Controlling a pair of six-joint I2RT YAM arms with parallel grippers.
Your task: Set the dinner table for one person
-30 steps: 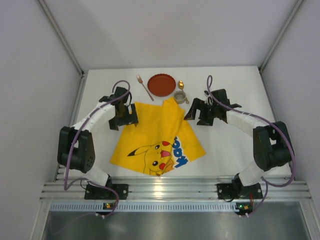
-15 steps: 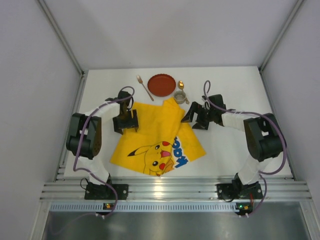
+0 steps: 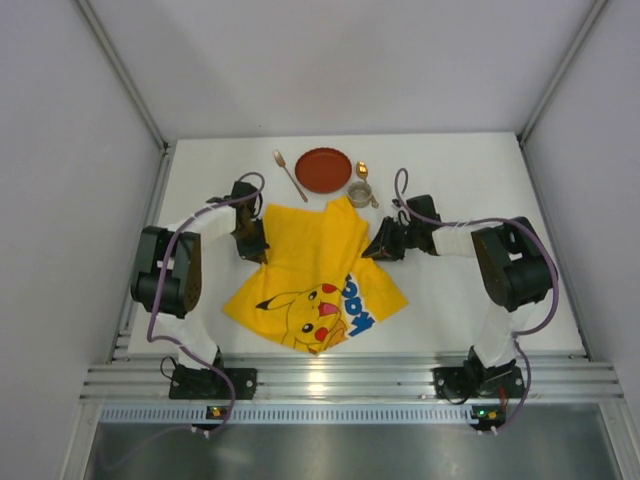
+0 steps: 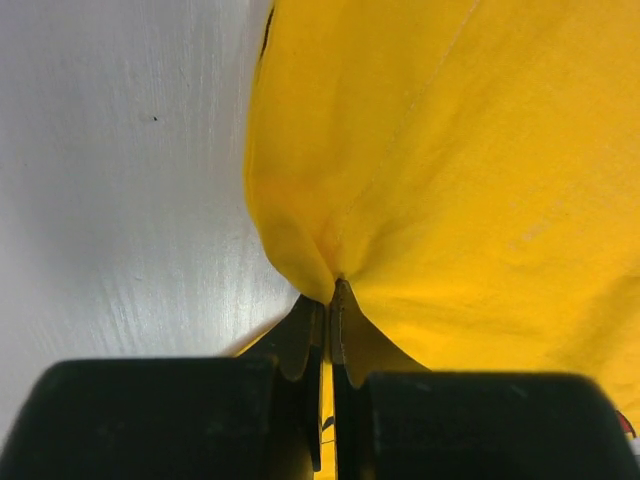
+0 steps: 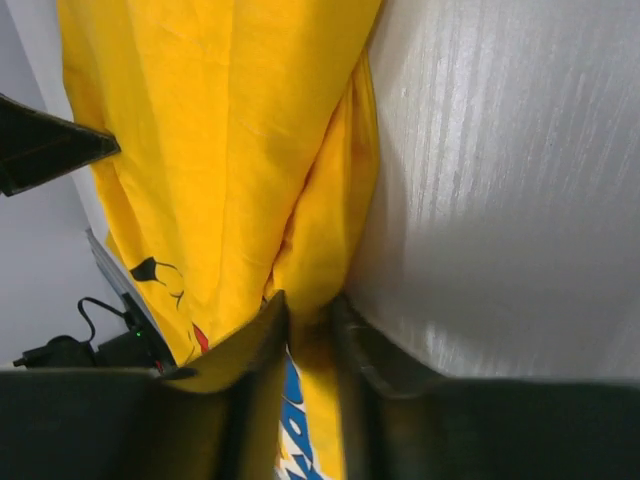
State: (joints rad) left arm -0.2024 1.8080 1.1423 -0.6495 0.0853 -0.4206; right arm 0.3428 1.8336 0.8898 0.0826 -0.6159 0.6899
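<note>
White table (image 3: 470,180) lies beneath both claws; left gripper (image 3: 251,240) pinches tight and right gripper (image 3: 384,245) is still closing on opposite edges of the mat (image 3: 310,255).

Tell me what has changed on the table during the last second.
The left gripper and right gripper moved inward and now the left pinches, and the right is closing on, a side edge of the yellow cloth, which has bunched slightly at the grippers. The red plate, fork, spoon and cup have not moved.
</note>
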